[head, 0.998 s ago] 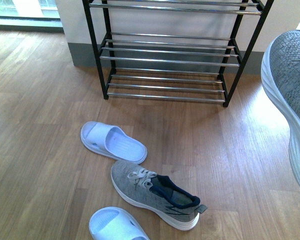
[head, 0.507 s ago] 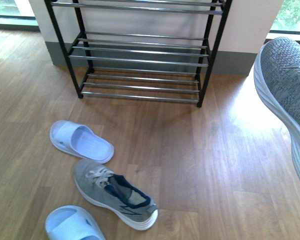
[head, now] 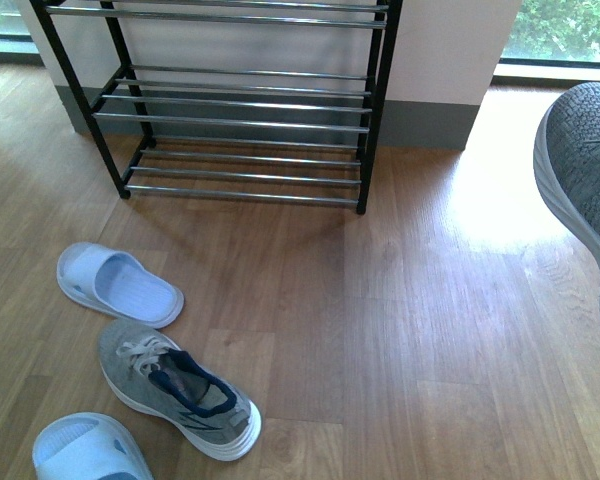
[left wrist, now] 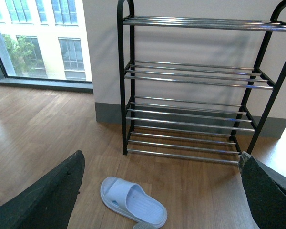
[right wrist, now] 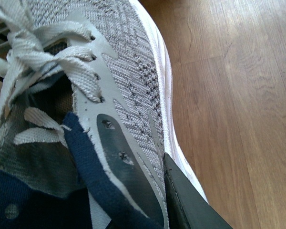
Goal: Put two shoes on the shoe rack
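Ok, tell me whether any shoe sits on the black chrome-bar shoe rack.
No, the black chrome-bar shoe rack shows only bare bars; the pale blue rubber slide lies on the floor before it.

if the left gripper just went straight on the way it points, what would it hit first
Probably the shoe rack, its lower shelves: they sit straight ahead of the open left gripper, with nothing in between. The pale blue slide lies lower, likely under that line.
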Robot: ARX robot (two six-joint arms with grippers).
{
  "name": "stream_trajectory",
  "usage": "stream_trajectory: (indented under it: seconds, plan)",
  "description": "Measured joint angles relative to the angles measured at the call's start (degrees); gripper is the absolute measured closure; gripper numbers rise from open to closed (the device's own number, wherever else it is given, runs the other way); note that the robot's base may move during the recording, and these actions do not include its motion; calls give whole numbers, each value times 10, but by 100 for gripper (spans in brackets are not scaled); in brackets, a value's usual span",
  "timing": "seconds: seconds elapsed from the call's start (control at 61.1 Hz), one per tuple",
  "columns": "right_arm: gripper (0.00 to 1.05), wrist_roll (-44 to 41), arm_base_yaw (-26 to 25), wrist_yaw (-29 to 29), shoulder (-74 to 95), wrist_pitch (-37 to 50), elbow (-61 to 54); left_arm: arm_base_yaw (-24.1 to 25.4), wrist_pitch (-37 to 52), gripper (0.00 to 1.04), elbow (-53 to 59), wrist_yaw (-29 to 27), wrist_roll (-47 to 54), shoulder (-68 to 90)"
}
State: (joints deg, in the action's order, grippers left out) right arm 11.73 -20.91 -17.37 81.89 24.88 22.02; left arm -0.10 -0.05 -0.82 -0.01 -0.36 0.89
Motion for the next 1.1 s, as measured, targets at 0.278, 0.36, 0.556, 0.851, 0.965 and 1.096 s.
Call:
stream_trajectory:
  seconds: [0.278, 0.36, 0.556, 0.851, 0.965, 1.096]
  plan:
    - [103, 0, 0, 2, 0, 0, 0, -15, 57, 9, -60, -146, -183, 360]
    - [103, 0, 0, 1, 0, 0, 0, 9, 167, 9, -79, -106, -207, 528]
    - [103, 0, 0, 1, 0, 0, 0, 2, 363, 9, -162, -69, -235, 919]
    - [103, 0, 0, 2, 0, 0, 0, -40, 409, 9, -293, 7, -251, 1269]
    - [103, 0, 0, 2, 0, 0, 0, -56, 405, 9, -348, 22, -253, 1366]
    - [103, 0, 0, 2, 0, 0, 0, -68, 399, 9, -413, 30, -269, 1442]
